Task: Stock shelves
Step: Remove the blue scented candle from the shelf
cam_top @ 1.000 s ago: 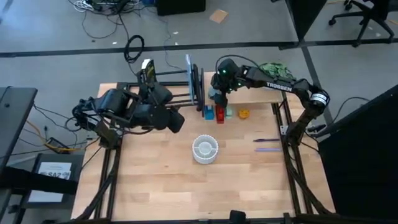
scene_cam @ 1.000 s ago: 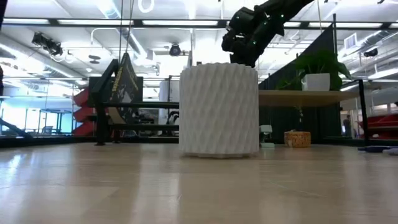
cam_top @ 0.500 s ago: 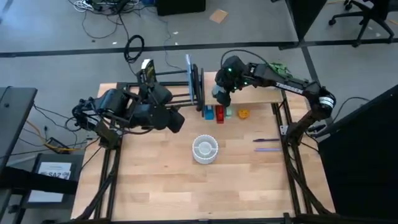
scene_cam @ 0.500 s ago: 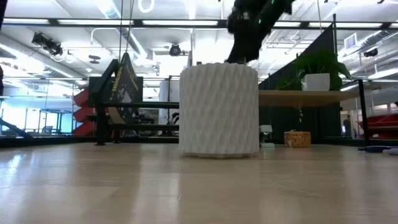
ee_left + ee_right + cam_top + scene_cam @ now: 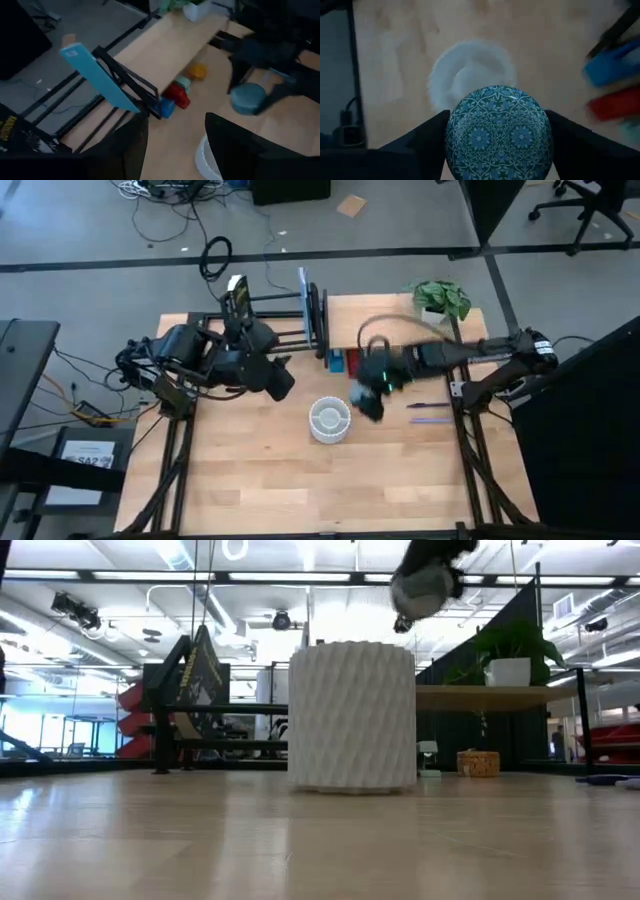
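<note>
Between the 2 dark fingers of the right gripper (image 5: 497,150) sits a round tin (image 5: 498,132) with a blue-green floral pattern, clamped from both sides. Just beyond and below it stands a white ribbed cup (image 5: 329,420), seen blurred in the right wrist view. In the high view the right gripper (image 5: 366,402) is smeared by motion, so its outline is hard to make out; in the low view only a grey blur of the tin (image 5: 423,587) shows above the cup (image 5: 352,716).

Behind the right gripper are the light wooden shelf (image 5: 395,320), carrying a potted plant (image 5: 438,298), and the black bar rack (image 5: 285,326). Blue and red blocks (image 5: 345,362) lie at the shelf's front edge, partly hidden by the arm.

1 second earlier, the right gripper was up against the shelf beside those blocks; it has since swung out toward the cup.

The left gripper (image 5: 175,145) hovers in front of the rack, fingers apart and empty.
</note>
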You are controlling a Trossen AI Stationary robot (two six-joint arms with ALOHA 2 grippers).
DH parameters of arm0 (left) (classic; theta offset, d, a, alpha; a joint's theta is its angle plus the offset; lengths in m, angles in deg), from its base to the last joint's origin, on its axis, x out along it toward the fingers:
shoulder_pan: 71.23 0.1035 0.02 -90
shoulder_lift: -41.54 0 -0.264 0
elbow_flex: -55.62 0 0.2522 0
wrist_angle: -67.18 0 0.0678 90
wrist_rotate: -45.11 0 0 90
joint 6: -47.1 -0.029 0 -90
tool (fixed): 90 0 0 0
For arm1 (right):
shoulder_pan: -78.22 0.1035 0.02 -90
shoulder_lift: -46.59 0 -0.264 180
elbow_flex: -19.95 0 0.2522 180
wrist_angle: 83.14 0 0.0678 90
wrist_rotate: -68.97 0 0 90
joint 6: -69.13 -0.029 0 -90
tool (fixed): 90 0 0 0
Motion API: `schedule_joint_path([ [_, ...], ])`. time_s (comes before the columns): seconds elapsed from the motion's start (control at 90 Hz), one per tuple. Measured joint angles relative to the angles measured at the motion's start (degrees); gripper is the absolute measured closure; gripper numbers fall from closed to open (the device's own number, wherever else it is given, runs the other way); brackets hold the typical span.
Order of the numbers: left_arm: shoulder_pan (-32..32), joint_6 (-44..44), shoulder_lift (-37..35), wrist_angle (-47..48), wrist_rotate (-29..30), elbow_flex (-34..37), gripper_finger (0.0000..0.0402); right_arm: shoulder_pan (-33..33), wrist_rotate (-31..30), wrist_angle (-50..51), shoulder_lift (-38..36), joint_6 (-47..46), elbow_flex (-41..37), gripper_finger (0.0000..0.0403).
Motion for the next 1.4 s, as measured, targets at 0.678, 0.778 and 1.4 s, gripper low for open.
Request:
schedule_joint_path([
  [0.678, -13.19, -0.4, -0.11, -0.2, -3.85, 0.0, 0.0224, 22.35, -3.65, -24.42, 29.57, -17.14, 2.27, 0.015],
  [0.778, -13.96, -0.28, -0.11, -0.22, -3.84, 0.0, 0.0224, 20.94, -3.7, -25.15, 33.83, -15.74, 5.2, 0.015],
  [1.4, -14.64, 1.49, -0.11, -3.02, -3.8, 0.0, 0.0224, 15.93, -10.35, -20.53, 36.96, -13.9, 9.69, 0.0114],
])
